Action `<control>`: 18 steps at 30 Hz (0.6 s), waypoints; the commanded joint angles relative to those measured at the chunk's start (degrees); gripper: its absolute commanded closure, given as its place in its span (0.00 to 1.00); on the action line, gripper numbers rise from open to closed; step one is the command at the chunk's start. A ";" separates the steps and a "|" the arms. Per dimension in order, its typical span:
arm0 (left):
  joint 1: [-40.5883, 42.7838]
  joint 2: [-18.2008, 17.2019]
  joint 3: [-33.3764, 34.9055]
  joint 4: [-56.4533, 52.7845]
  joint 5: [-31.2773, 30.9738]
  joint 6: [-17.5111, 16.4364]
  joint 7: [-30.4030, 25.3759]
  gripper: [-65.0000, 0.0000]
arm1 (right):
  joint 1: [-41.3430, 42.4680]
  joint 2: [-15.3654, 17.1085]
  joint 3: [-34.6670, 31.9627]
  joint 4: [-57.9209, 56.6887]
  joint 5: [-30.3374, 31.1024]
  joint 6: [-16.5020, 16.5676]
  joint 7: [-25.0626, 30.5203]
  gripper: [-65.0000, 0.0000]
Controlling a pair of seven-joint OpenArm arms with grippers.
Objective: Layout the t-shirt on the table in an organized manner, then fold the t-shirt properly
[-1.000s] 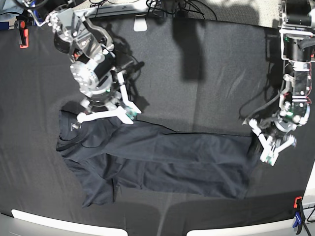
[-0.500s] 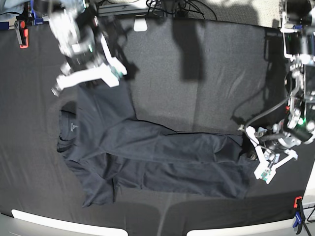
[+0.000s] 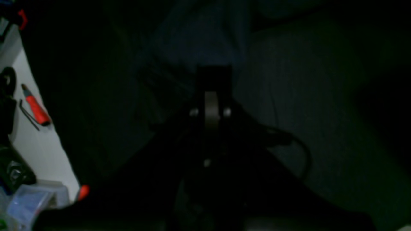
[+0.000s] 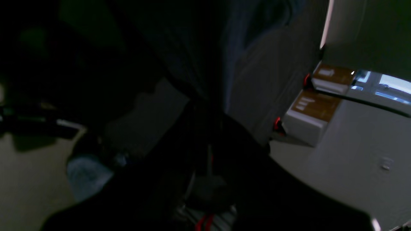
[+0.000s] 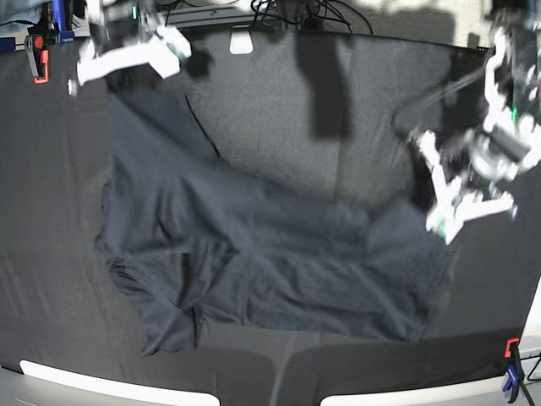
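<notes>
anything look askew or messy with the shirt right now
Yes: the t-shirt is not flat. Both grippers hold fabric up off the table, one end pulled toward the far corner, leaving a skewed, wrinkled shape with a bunched near corner.

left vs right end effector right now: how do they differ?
The right end effector is at the table's far edge, raising the t-shirt at its collar end. The left end effector sits lower, mid-table, lifting the hem end well up off the table. Both are shut on the t-shirt.
</notes>
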 commanded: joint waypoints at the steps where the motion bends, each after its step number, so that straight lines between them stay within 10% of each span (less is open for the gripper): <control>1: 0.50 -1.62 -0.39 1.66 0.24 0.13 -0.22 1.00 | -1.95 0.59 0.28 1.05 -2.62 -1.29 -0.22 1.00; 12: 11.30 -8.02 -0.39 6.84 -0.22 6.80 0.35 1.00 | -20.20 0.57 0.28 1.05 -15.19 -5.31 -0.35 1.00; 18: 16.98 -8.00 -0.37 6.34 -4.33 7.17 -10.84 1.00 | -24.06 0.57 0.28 1.05 -18.08 -5.33 -0.35 1.00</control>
